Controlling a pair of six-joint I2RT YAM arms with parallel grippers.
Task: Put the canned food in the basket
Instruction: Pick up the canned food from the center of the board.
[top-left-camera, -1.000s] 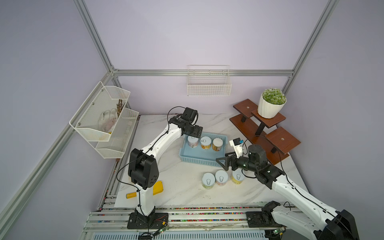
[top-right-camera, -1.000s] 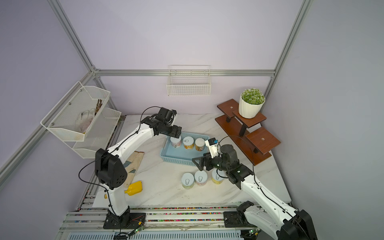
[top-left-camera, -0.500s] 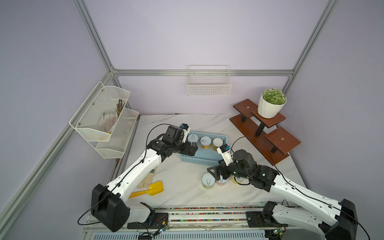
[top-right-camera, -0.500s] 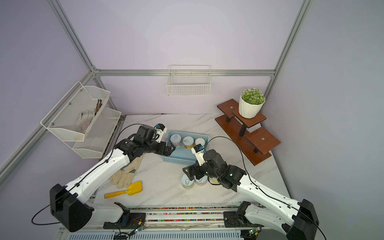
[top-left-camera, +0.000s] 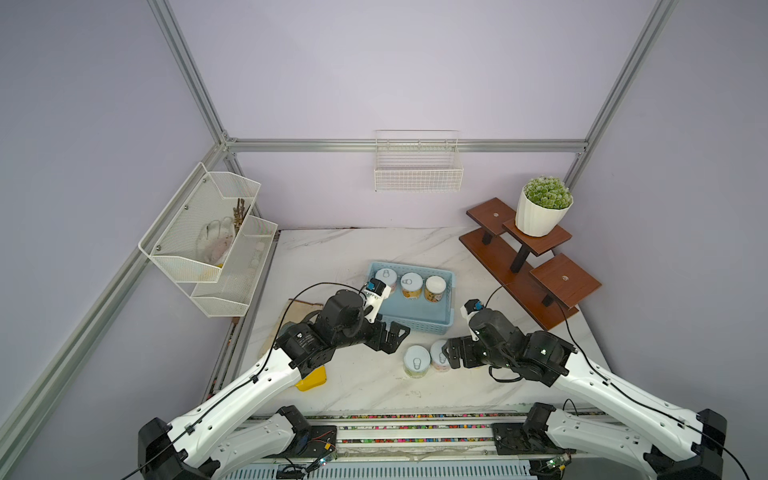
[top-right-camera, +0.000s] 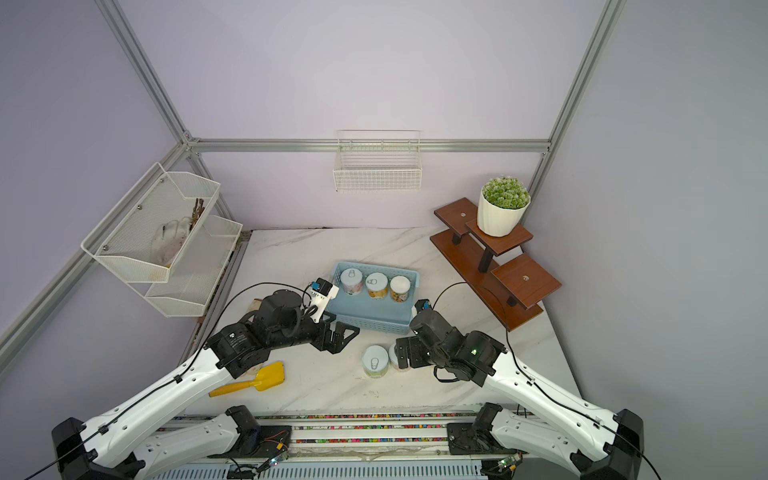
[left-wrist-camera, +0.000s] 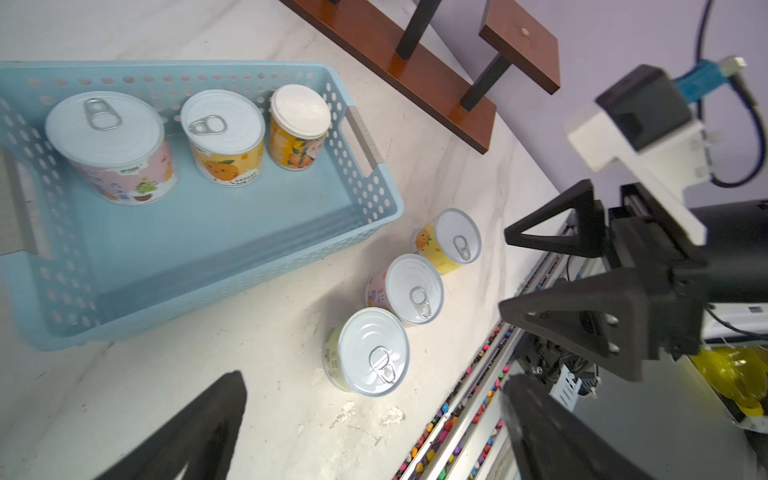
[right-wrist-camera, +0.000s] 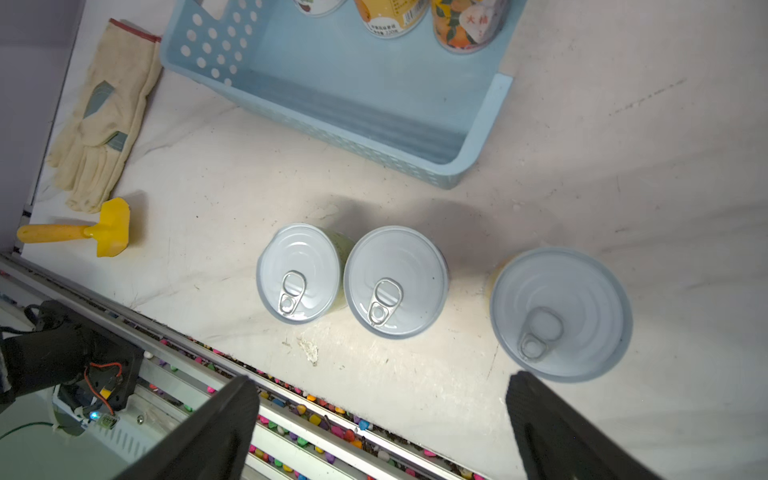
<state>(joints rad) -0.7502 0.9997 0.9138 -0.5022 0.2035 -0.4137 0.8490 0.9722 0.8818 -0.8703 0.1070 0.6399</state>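
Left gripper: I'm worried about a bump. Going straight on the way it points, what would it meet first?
Probably the green can, nearest of three on the table; the open left gripper frames it, though height is unclear.

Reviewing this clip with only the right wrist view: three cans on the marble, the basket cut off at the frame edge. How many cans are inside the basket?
Observer: Three. A pink-label can, a yellow-label can and a plain-topped can stand in a row along the far wall of the basket.
Operator: Pull tabs on all of them?
Observer: No. The plain-topped can, nearest the wooden stand, has a flat whitish top without a tab.
Operator: What is the left gripper doing?
Observer: The left gripper is open and empty, just in front of the basket's near wall.
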